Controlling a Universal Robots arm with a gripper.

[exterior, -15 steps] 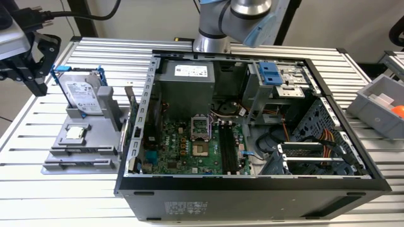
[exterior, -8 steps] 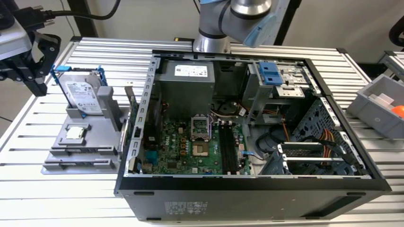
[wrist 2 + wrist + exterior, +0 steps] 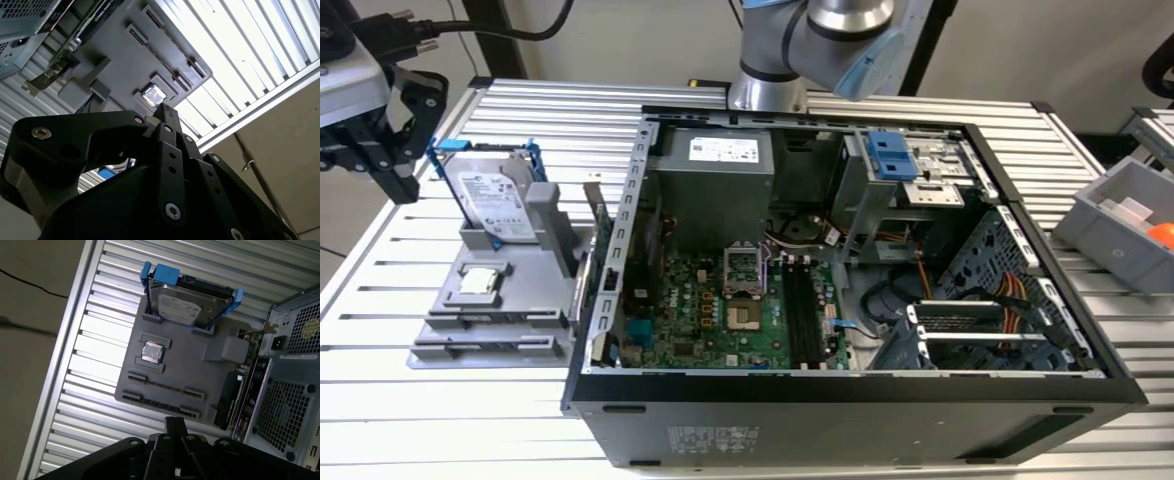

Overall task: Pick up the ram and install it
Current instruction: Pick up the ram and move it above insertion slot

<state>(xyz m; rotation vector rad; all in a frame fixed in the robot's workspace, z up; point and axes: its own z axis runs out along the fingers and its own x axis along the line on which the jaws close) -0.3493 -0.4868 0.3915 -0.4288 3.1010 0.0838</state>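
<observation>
- The tool (image 3: 175,425) hangs over the slatted desk (image 3: 400,420) at the exterior view's left, well apart from the open computer case (image 3: 854,405). In both wrist views its tips look pressed together, with nothing between them.
- The ram (image 3: 165,386) shows in the first wrist view as a thin dark strip standing edge-up in a slot of the grey holder tray (image 3: 192,367). It sits just beside the processor chip (image 3: 152,352) and is untouched, so the pick is not yet made.
- The hard drive (image 3: 192,305) in its blue frame stands at the tray's far end. A dark expansion card (image 3: 227,400) stands along the tray's side nearest the case.
- Risk at the pick: tips that are together would land on the ram's top edge and press it into the slot rather than straddle it.
- Risk of a skewed grasp: the stick is thin and long, so a hold away from its middle would likely let it tilt or bind in the slot.
- Risk to neighbours: the chip lies close enough that a sideways error could nudge it.
- Risk at the install: the memory slots (image 3: 803,310) lie low on the motherboard (image 3: 707,320), between case walls, with cables (image 3: 794,232) just beyond their far end. A tilted or offset ram would probably jam instead of seating. Whether the slot latches stand open cannot be told.
</observation>
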